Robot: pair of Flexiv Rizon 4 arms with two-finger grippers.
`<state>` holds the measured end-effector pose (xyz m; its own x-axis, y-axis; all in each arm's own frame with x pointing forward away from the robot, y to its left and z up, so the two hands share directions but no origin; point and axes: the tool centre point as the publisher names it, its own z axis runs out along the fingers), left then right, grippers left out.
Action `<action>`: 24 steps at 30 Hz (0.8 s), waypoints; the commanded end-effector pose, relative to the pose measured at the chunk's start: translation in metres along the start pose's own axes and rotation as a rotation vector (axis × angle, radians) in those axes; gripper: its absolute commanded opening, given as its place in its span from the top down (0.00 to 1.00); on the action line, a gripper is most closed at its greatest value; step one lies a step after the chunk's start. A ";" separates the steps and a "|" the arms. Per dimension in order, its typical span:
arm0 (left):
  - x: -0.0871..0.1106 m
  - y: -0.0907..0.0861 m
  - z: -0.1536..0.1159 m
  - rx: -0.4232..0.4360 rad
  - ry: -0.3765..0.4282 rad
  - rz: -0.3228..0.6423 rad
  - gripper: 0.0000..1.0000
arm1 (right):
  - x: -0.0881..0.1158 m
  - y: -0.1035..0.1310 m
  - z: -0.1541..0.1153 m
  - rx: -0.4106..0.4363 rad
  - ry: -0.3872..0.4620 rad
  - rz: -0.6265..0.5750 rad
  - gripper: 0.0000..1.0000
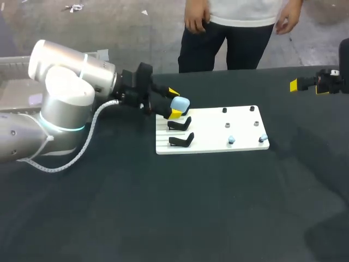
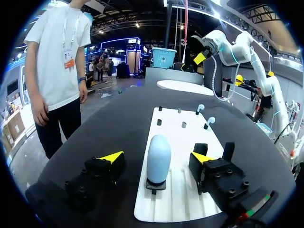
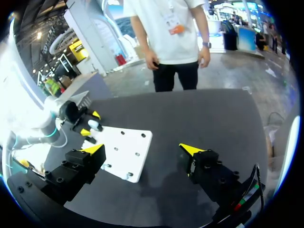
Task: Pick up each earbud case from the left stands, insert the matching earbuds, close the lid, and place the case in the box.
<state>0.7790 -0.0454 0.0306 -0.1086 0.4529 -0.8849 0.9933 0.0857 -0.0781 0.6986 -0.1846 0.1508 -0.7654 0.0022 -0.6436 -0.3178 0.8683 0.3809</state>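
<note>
The left arm (image 1: 65, 103) comes in from the left side and reaches over the black table (image 1: 163, 207) to a white board (image 1: 210, 134). The left claw (image 1: 174, 102) is at the back left corner of that board. Its two yellow-tipped fingers (image 2: 111, 156) are spread wide. A light blue case (image 2: 158, 159) stands between them. The case is round at the top and sits upright on a small black stand (image 2: 156, 185). There is a gap on each side of the case, so the fingers do not touch it. The case is not being pinched. In the head view the case (image 1: 181, 103) shows as a pale blue lump between the two yellow tips. Two more black stands (image 1: 179, 124) sit on the board just in front of it, one after the other. On the right part of the board there are little dark pegs (image 1: 227, 125). Two light blue earbuds (image 1: 230, 140) stand up near the front edge of the board, side by side but apart. From the left claw, the earbuds (image 2: 209, 121) are farther along the board, past the case. The right claw (image 1: 297, 84) is far off at the right side of the table, well apart from the board. In its own view the right claw (image 3: 142, 150) hangs above the black table with its fingers spread wide. It holds nothing, and the white board (image 3: 126, 152) lies ahead of it.
</note>
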 end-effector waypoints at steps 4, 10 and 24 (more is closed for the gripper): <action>0.000 0.000 0.004 0.014 -0.005 0.002 0.23 | 0.000 -0.001 0.001 -0.003 0.001 -0.001 0.00; 0.002 -0.001 0.007 0.027 -0.006 0.000 0.29 | 0.000 -0.001 0.001 -0.003 0.001 -0.001 0.00; 0.005 -0.002 0.009 0.033 -0.010 -0.004 0.53 | 0.000 -0.001 0.001 -0.003 0.001 -0.001 0.00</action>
<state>0.7739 -0.0506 0.0237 -0.1144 0.4457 -0.8878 0.9933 0.0652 -0.0953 0.6986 -0.1845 0.1508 -0.7654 0.0021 -0.6436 -0.3179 0.8683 0.3809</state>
